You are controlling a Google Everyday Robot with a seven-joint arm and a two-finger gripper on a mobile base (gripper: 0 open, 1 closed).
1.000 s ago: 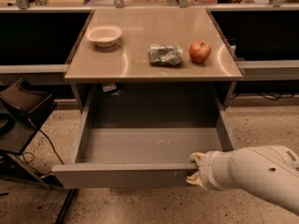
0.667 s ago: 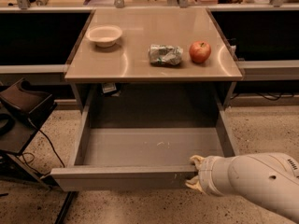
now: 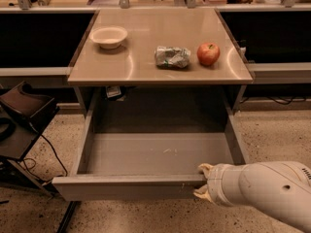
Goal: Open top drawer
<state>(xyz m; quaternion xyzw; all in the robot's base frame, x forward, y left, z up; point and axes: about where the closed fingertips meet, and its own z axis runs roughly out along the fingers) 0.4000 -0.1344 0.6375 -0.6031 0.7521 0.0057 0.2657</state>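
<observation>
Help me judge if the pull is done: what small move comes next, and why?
Probably pull no further and ease the gripper off the front. The top drawer already stands far out, its tray fully exposed, with the gripper at the front panel's right end.

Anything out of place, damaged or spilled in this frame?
Nothing spilled or askew. The drawer stands pulled out, with faint pale scratches on its floor; the pincer grips its front edge near the right end. Only the bag on the counter looks crumpled, lying between the bowl and the apple.
</observation>
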